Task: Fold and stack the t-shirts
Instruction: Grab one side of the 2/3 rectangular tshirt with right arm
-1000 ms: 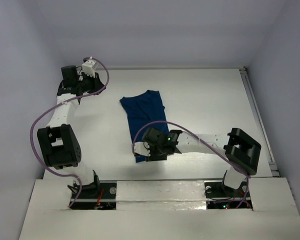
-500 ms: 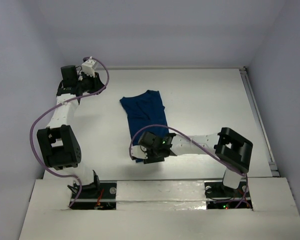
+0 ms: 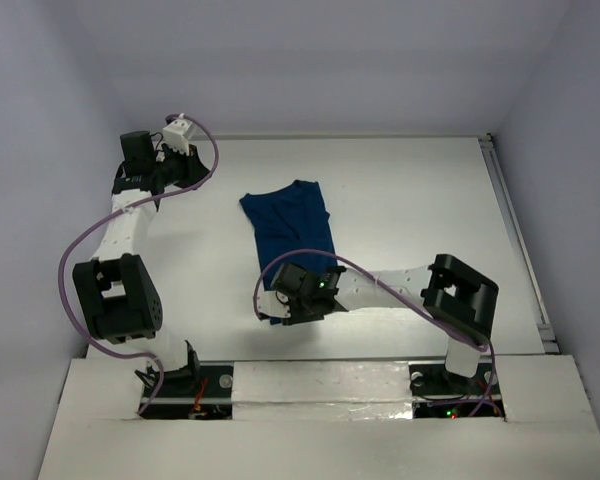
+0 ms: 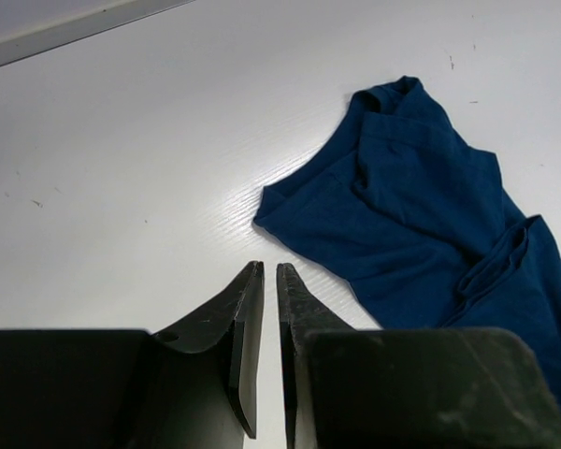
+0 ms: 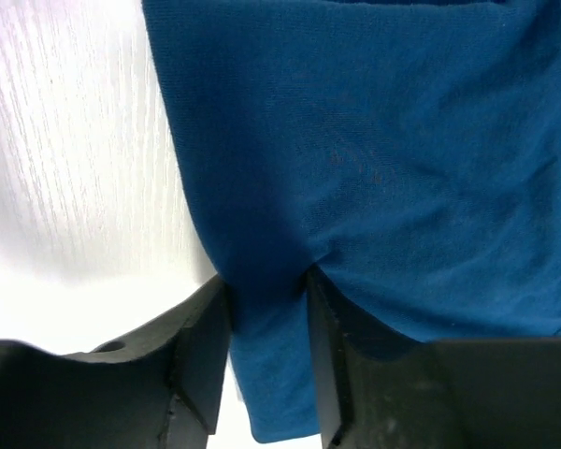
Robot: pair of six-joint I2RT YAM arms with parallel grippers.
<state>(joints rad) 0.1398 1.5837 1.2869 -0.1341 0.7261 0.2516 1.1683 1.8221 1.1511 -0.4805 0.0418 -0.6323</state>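
The t-shirt (image 3: 295,225) lies on the white surface (image 3: 410,200) a little left of centre, already doubled lengthwise into a narrow band. Its long axis runs from the far side towards the arm bases, almost straight, with the broader end far and the narrower end near. Which end carries the collar I cannot tell, and no print shows.

It should handle as thin, light, limp cloth with no stiffness to hold a shape, so it will sag, drag and wrinkle if lifted from one point. It grips easily, but a fold may slip apart unless both layers are caught. The best holds are probably the two corners of one short end, taken together.

The right fingers (image 5: 201,327) are down at the near end, clenched on a gathered tuck of the t-shirt beside its left edge — the cloth puckers where they pinch. The left fingers (image 4: 238,327) are closed to a slit on nothing, over bare surface just beyond the far-left corner of the cloth.
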